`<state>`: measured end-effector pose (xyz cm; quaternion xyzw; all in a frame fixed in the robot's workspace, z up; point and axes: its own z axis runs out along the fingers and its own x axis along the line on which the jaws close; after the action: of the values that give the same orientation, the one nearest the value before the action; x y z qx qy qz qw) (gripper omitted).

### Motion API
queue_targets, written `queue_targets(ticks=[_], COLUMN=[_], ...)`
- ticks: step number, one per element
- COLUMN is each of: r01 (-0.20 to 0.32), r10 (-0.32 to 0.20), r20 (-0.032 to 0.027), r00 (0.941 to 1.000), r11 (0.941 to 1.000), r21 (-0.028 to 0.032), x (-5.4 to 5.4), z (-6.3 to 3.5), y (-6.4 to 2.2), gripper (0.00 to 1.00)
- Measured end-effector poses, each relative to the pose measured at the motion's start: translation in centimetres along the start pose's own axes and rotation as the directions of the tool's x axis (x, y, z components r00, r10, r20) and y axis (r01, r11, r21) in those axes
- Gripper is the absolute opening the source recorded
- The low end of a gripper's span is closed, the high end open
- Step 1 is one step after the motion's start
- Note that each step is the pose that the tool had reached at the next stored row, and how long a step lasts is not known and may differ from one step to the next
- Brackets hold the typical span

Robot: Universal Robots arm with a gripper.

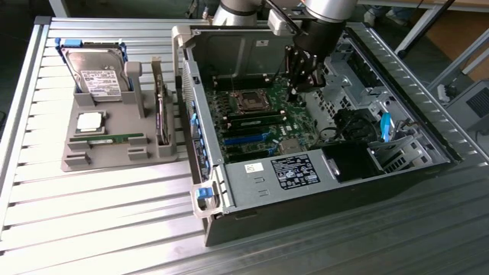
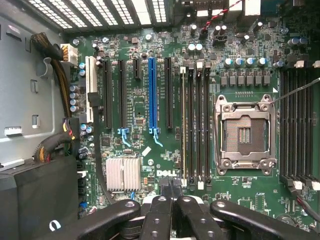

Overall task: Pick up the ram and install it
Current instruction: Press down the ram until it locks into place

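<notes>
My gripper point(image 1: 303, 80) hangs inside the open computer case point(image 1: 229, 200) over the motherboard point(image 2: 150, 150). In the wrist view the gripper point(image 2: 170, 202) is shut, its black fingertips touching with nothing between them. One green ram stick point(image 1: 114, 139) lies flat on the grey holder tray point(image 1: 107, 157) at the exterior view's left. Another ram stick point(image 1: 256, 119) stands in a memory slot point(image 2: 183, 125) beside the processor socket point(image 2: 245, 132), a short way from my fingertips. The three slots beside it look empty.
The tray also carries a hard drive point(image 1: 95, 71), a square silver processor point(image 1: 90, 121) and an upright dark expansion card point(image 1: 160, 109). Case walls, a cable bundle point(image 2: 55, 75), a silver heatsink point(image 2: 123, 174) and a blue card slot point(image 2: 152, 95) surround the board.
</notes>
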<state>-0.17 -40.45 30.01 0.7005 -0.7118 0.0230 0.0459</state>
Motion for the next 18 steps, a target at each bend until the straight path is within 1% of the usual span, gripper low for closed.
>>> queue_targets(ticks=[11, 12, 13, 14, 15, 16, 18], r01=[0.000, -0.005, -0.035, -0.077, -0.114, -0.152, -0.219], r10=[0.000, 0.005, 0.035, 0.077, 0.114, 0.152, 0.220], r20=[0.0000, 0.0002, 0.0010, 0.0021, 0.0029, 0.0036, 0.0045], r00=[1.0000, 1.0000, 0.9994, 0.9971, 0.9934, 0.9883, 0.9756], r11=[1.0000, 1.0000, 0.9994, 0.9970, 0.9934, 0.9882, 0.9754], r21=[0.0000, -0.0006, -0.0035, -0.0076, -0.0115, -0.0154, -0.0223], x=[0.00, 0.00, -0.01, 0.00, 0.00, -0.01, -0.01], z=[0.00, 0.00, 0.01, 0.02, 0.03, 0.05, 0.09], y=[0.00, 0.00, 0.00, 0.00, 0.00, 0.00, 0.00], gripper=[0.09, 0.09, 0.09, 0.09, 0.09, 0.09, 0.09])
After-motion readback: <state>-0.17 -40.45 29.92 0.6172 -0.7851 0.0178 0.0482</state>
